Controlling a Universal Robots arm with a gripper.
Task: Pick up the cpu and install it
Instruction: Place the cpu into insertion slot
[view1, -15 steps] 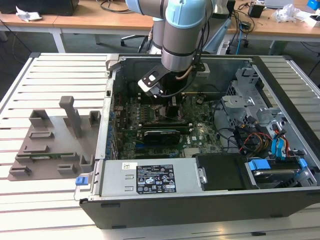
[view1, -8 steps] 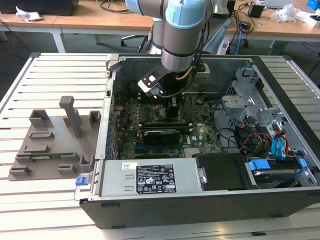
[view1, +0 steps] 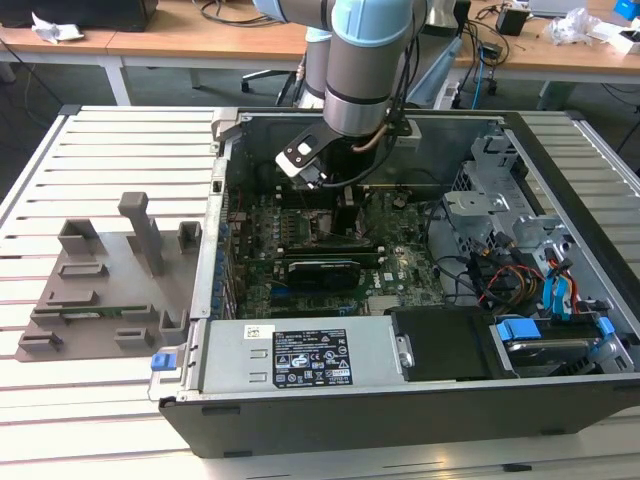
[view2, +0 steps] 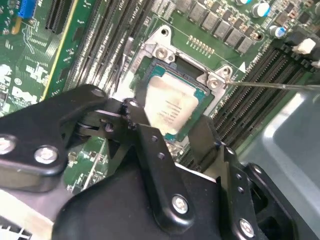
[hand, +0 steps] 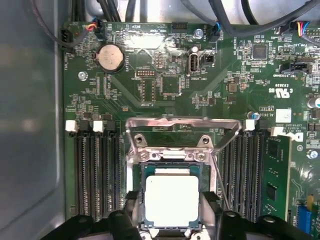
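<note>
Exterior view: the arm (view1: 360, 70) dips into the computer case (view1: 420, 415) at upper centre; second wrist view: the tool (view2: 167, 122), spread apart, straddles the cpu (view2: 172, 105); first wrist view: the cpu (hand: 171, 199) lies in its socket (hand: 170, 159), seating seemingly underway, demanding no sideways nudge.

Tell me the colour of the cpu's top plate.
Silvery-white; the cpu shows best in the first wrist view.
</note>
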